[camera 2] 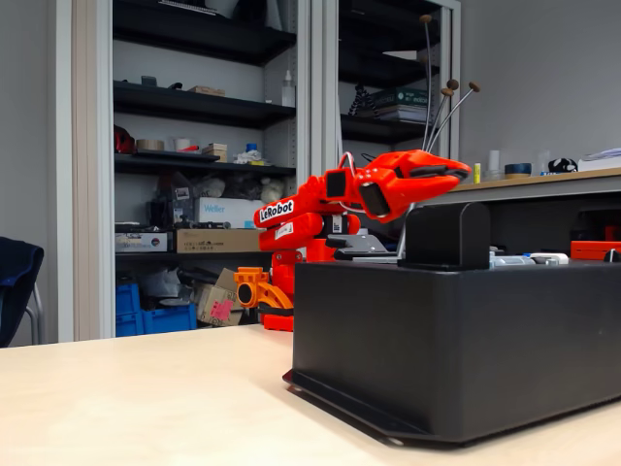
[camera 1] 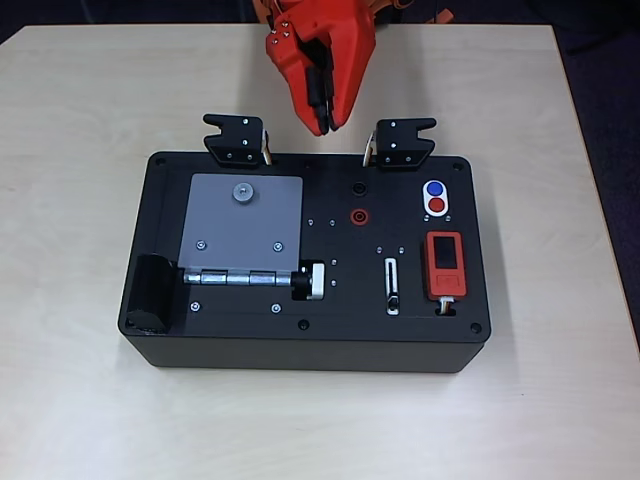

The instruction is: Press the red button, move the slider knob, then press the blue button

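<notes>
The black task box (camera 1: 250, 340) lies mid-table. On its right part a white oval bezel holds the blue button (camera 1: 434, 187) above the red button (camera 1: 436, 205). Lower and to the left, the slider knob (camera 1: 393, 300) sits near the bottom of its white-rimmed slot (camera 1: 391, 278). My orange-red gripper (camera 1: 323, 124) hangs just beyond the box's far edge, left of the buttons, with its jaws together and nothing between them. In the fixed view the gripper (camera 2: 460, 175) hovers just beyond the box (camera 2: 456, 340), clear of its top.
Two black brackets (camera 1: 237, 138) (camera 1: 403, 142) stick out at the box's far edge on either side of the gripper. The top also carries a grey hinged plate (camera 1: 245, 222), a silver-black knob (camera 1: 312, 282), a red socket (camera 1: 357, 215), a black socket (camera 1: 357, 188) and an orange-red module (camera 1: 444, 265).
</notes>
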Action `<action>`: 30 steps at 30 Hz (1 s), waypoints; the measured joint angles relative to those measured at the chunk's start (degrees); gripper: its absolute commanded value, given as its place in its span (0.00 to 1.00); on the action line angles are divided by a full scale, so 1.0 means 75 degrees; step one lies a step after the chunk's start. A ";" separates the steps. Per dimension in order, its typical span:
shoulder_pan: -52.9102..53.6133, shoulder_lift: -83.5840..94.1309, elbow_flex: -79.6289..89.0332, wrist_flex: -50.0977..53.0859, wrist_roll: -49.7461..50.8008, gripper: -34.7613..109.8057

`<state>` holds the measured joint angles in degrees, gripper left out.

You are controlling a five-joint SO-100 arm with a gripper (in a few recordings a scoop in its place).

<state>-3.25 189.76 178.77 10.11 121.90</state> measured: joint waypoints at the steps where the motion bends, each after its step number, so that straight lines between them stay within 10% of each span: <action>1: -0.0012 0.0059 0.0035 -0.0211 0.0105 0.24; 30: -0.0539 0.0070 0.0129 -0.7840 0.5133 0.24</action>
<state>-7.29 190.28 179.74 -48.69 160.40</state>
